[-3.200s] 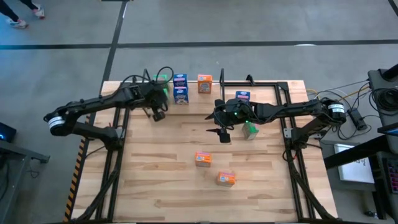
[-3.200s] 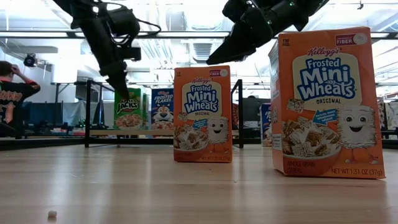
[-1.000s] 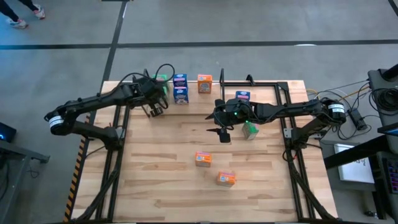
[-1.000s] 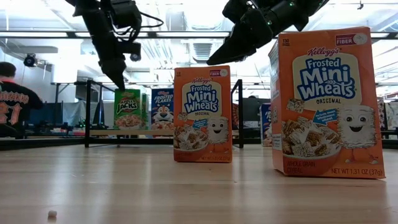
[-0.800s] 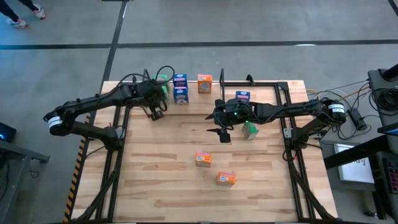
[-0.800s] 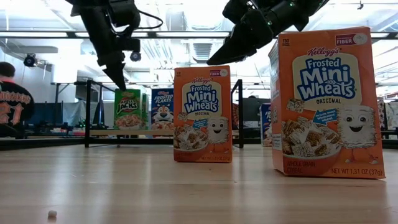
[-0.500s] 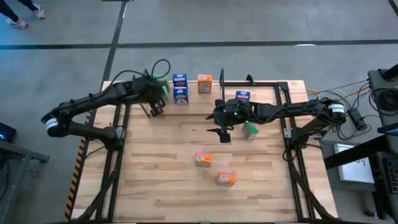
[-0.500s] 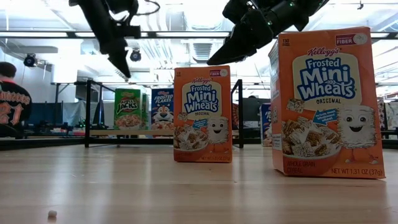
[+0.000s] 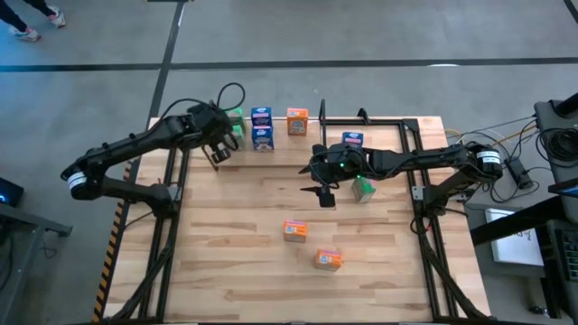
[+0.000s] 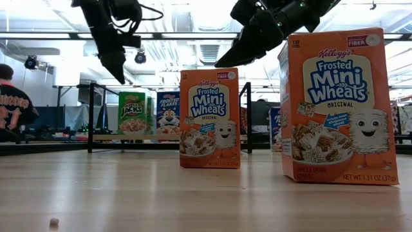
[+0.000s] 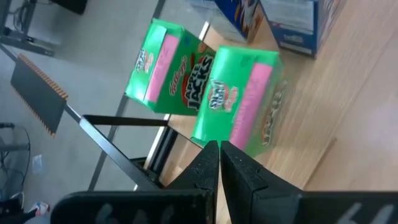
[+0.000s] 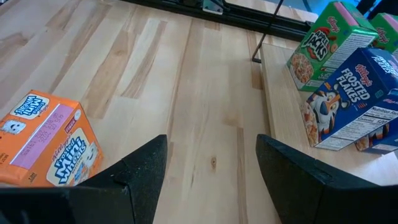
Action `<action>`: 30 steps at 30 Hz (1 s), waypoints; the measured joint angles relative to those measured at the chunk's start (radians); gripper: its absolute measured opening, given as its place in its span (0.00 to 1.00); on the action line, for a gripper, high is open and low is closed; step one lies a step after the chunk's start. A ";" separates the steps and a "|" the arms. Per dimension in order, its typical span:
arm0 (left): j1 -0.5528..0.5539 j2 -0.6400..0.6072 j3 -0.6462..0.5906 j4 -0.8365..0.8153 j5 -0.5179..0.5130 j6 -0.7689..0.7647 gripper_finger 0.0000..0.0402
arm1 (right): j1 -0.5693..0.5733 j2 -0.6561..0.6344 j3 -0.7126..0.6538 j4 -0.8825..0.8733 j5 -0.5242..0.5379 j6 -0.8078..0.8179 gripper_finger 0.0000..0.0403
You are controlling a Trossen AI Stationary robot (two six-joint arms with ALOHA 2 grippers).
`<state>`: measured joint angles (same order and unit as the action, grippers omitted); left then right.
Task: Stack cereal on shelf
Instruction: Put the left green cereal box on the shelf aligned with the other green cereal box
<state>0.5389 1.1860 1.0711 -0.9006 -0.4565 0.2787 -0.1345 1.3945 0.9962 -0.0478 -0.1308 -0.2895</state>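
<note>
Two orange boxes [image 9: 295, 231] stand on the near table. Mid-table the right gripper [image 9: 322, 193] hovers, fingers spread wide and empty, a green box [image 9: 363, 189] just right. At the far left, the left gripper [image 9: 217, 159] hangs pinched shut, empty, near green boxes [image 11: 239, 102] on the shelf [image 9: 275, 142].

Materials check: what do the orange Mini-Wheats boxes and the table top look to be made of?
Orange Mini-Wheats boxes: printed cardboard by the look, a slight sheen on the front, crisp folded edges, flat panels.
Table top: light wood planks, apparently butcher-block style, with visible grain, knots and seams between strips; the finish looks smooth and low-gloss, though a sealant can't be confirmed.
</note>
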 joint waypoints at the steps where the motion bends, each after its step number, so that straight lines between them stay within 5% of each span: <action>1: 0.002 0.002 0.000 0.000 0.000 0.000 0.00 | 0.000 0.000 0.000 0.000 0.000 0.000 0.58; 30: 0.021 0.115 0.000 0.060 0.001 0.029 0.00 | 0.000 0.000 0.000 0.000 0.000 0.000 0.58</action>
<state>0.5597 1.3007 1.0710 -0.8411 -0.4556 0.3081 -0.1349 1.3945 0.9962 -0.0479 -0.1310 -0.2897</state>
